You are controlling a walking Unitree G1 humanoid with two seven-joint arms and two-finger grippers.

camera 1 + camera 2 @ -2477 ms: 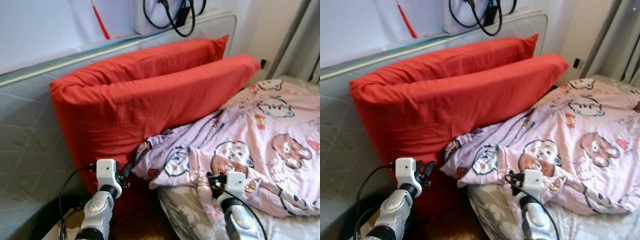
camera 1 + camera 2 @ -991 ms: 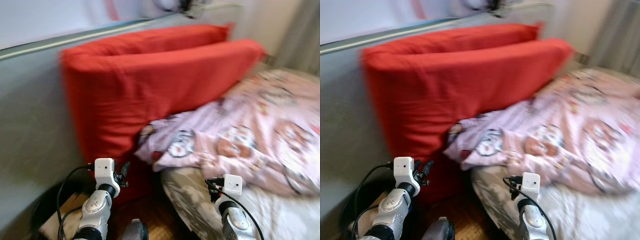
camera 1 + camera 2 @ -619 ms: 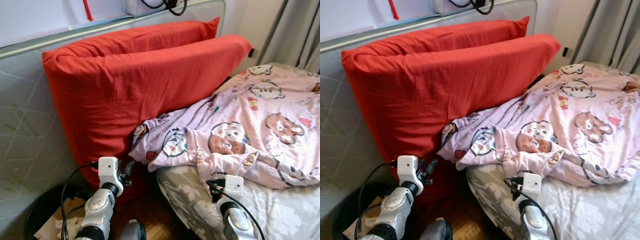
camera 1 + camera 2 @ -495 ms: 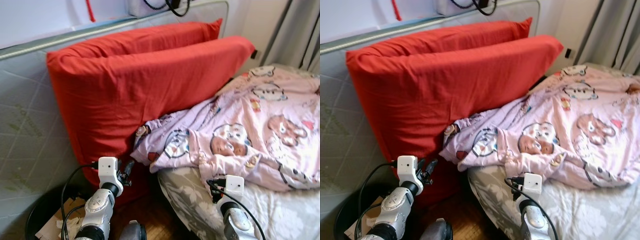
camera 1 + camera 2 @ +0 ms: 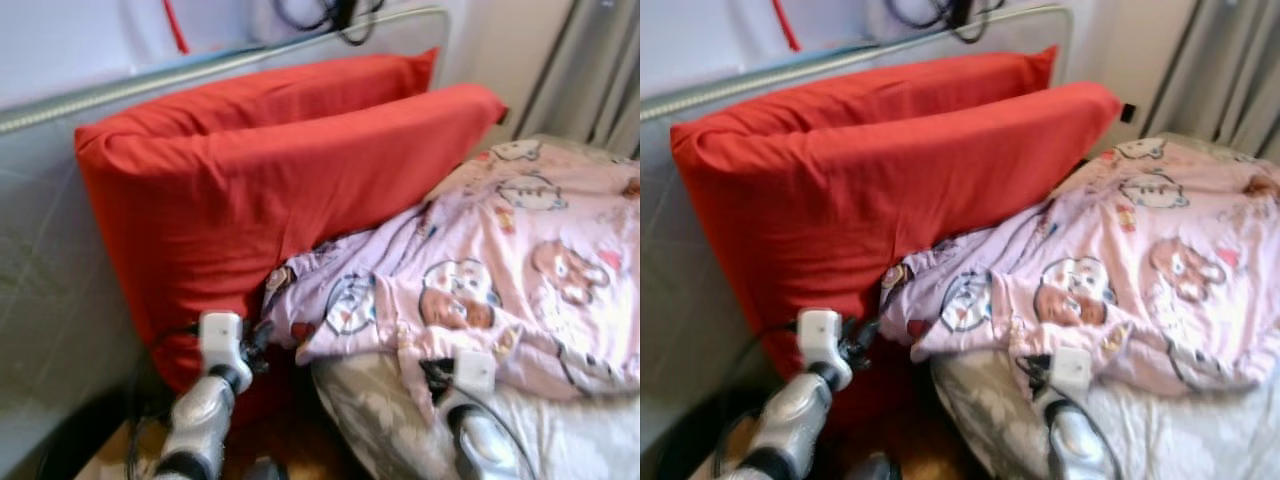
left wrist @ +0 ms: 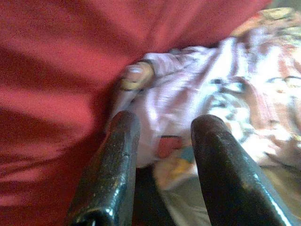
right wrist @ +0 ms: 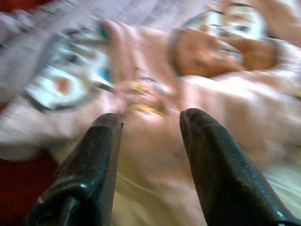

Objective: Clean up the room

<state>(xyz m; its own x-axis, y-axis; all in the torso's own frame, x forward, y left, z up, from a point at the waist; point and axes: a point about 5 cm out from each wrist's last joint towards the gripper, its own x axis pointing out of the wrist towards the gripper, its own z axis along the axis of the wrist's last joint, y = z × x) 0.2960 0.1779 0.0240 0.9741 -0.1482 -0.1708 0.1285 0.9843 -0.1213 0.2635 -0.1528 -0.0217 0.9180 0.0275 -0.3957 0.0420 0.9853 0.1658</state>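
Note:
One big folded red pillow leans against an upright grey mattress. A crumpled pink blanket (image 5: pixel 500 270) with cartoon prints lies over the bed, its edge bunched against the pillow. My left gripper (image 5: pixel 258 343) hangs low beside the pillow's lower edge; in the left wrist view its fingers (image 6: pixel 113 165) stand apart, open, with the blanket's corner (image 6: pixel 188 108) and red fabric beyond them. My right gripper (image 5: pixel 435 372) sits at the blanket's near edge; in the right wrist view its fingers (image 7: pixel 94 160) are open just over the printed blanket (image 7: pixel 211 52).
The grey mattress (image 5: pixel 40 270) stands on edge at the left, with cables hanging on the wall above. A floral sheet (image 5: pixel 370 410) covers the bed below the blanket. Wooden floor (image 5: pixel 290 440) shows between pillow and bed. Grey curtains (image 5: pixel 600 70) hang at the far right.
The camera has shifted slightly and the picture is blurred. Both arms keep about the same pose; the right gripper sits a little closer to the blanket's edge.

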